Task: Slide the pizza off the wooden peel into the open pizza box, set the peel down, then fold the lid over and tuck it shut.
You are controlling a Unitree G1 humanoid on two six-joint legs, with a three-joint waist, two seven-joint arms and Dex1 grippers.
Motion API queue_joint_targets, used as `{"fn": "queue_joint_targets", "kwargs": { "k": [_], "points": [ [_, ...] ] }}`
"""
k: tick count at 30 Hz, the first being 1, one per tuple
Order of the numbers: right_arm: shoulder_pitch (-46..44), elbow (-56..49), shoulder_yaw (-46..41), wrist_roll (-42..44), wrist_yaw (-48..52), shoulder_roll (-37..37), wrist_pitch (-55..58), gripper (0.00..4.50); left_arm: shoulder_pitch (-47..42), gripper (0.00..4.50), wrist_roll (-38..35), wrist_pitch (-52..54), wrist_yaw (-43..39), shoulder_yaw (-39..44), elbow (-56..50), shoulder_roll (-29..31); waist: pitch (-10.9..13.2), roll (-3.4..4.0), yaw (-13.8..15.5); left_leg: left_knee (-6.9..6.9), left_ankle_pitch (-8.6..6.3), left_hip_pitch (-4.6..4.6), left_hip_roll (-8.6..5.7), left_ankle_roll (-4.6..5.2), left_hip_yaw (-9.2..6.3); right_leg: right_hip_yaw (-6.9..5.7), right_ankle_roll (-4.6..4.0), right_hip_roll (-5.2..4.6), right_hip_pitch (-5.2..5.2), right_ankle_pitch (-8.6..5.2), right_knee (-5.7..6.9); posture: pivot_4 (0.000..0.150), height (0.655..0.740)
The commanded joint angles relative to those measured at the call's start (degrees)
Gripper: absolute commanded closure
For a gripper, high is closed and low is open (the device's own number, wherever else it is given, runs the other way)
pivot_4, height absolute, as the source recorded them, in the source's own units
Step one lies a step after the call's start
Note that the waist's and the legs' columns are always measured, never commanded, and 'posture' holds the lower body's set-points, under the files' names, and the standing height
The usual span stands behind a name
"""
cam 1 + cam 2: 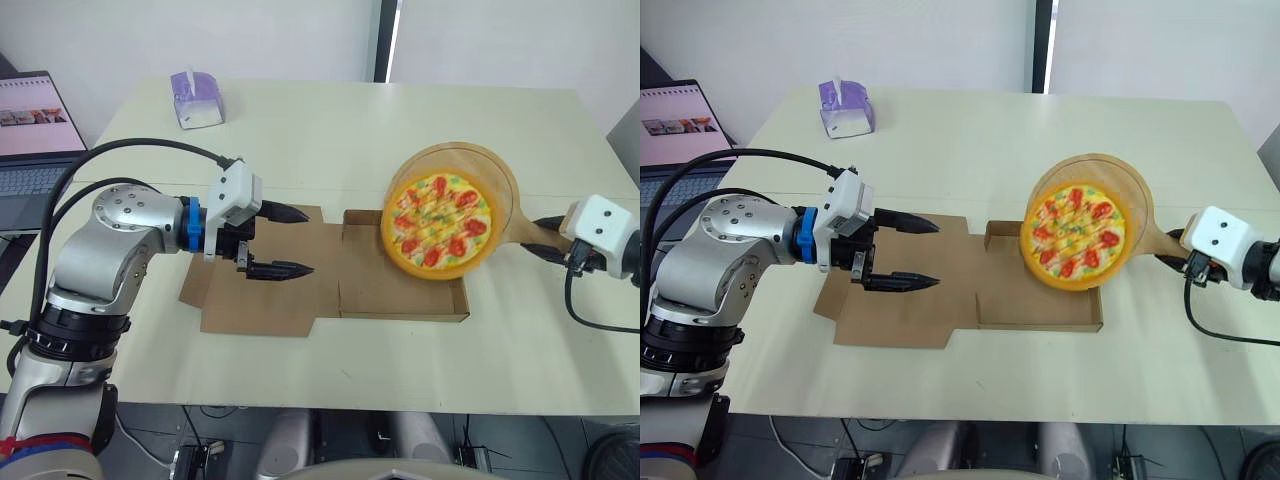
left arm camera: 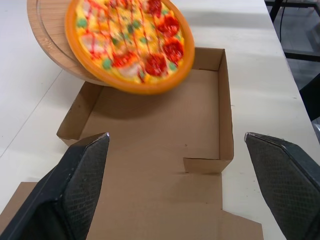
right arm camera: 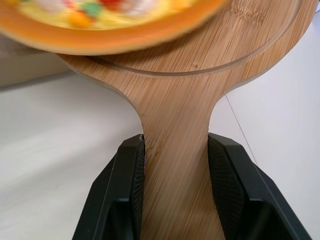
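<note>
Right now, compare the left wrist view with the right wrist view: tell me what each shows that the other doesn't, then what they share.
Extra in the left wrist view: the open pizza box lying flat on the table, its tray bare, and the left gripper with fingers spread wide above it. Extra in the right wrist view: the right gripper shut on the handle of the peel. Shared: the pizza overhanging the peel's round edge.

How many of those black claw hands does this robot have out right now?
2. The left gripper hangs open above the flat box lid; the right gripper is shut on the handle of the peel.
</note>
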Motion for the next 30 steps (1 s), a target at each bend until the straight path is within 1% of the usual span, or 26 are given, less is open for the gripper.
{"fn": "queue_joint_targets", "kwargs": {
  "k": [1,10,14,17,20,24,27,30],
  "points": [
    [-2.7,-0.3,-1.81,-0.01,-0.7,-1.38,-2.0,2.97,-0.02,0.0,-0.94,-0.43,-0.73,1.67,-1.87,1.15,0.0,0.0,0.0,0.0,0.0,0.0,0.0,0.0,0.0,0.0,0.0,0.0,0.0,0.0,0.01,0.15,0.7251],
    [-8.67,5.52,-1.52,-2.14,-2.77,-1.33,-4.83,2.97,-0.92,0.0,0.05,-1.26,-0.86,1.02,-0.67,0.67,0.0,0.0,-0.05,0.01,0.0,0.01,0.0,0.0,0.02,0.01,0.0,0.0,0.0,0.0,0.01,0.15,0.7251],
    [-13.08,9.62,-2.89,-2.41,-4.05,-2.37,-5.4,2.97,-1.08,0.0,0.3,-1.81,-0.85,0.72,-0.36,0.43,0.0,0.01,-0.07,0.01,0.0,0.0,0.0,0.0,0.03,0.02,-0.01,-0.01,-0.01,0.01,0.01,0.15,0.7251],
    [-13.71,10.86,-4.2,-2.1,-4.92,-2.72,-4.64,2.97,-1.22,0.0,0.3,-1.98,-0.9,0.61,-0.33,0.23,0.0,0.01,0.02,0.0,0.0,-0.01,0.0,0.0,0.0,-0.01,-0.02,0.0,-0.01,0.0,0.01,0.15,0.7251],
    [-11.4,10.33,-7.17,-1.39,-6.57,-2.07,-2.15,2.97,-1.49,0.0,0.09,-2.11,-0.98,0.47,-0.3,-0.32,0.0,0.01,0.12,0.0,0.0,-0.03,0.0,0.0,0.0,-0.01,-0.02,-0.01,-0.01,0.0,-0.01,0.15,0.7251],
    [-5.66,6.33,-12.15,0.4,-9.58,0.43,6.03,2.97,-1.81,0.0,-0.47,-2.07,-0.54,0.42,-0.93,-1.81,-0.01,0.02,0.24,0.03,0.0,-0.07,-0.01,0.0,0.0,-0.01,-0.01,-0.03,-0.01,0.01,0.01,0.15,0.7251],
    [1.75,-0.61,-16.27,2.08,-12.0,3.99,15.52,2.97,-2.3,0.0,-1.24,-1.7,0.17,0.4,-2.07,-3.73,-0.02,0.02,0.45,0.03,0.0,-0.08,0.0,0.0,-0.03,-0.02,-0.01,-0.02,-0.02,0.01,0.04,0.15,0.7251],
    [8.21,-8.24,-18.51,3.23,-14.62,7.89,23.87,2.97,-3.1,0.0,-1.83,-1.63,0.74,0.07,-3.0,-5.61,-0.04,0.06,0.54,0.04,0.0,-0.08,0.0,0.0,-0.02,-0.01,-0.01,-0.02,-0.02,0.01,0.07,0.15,0.7251]
  ]
}}
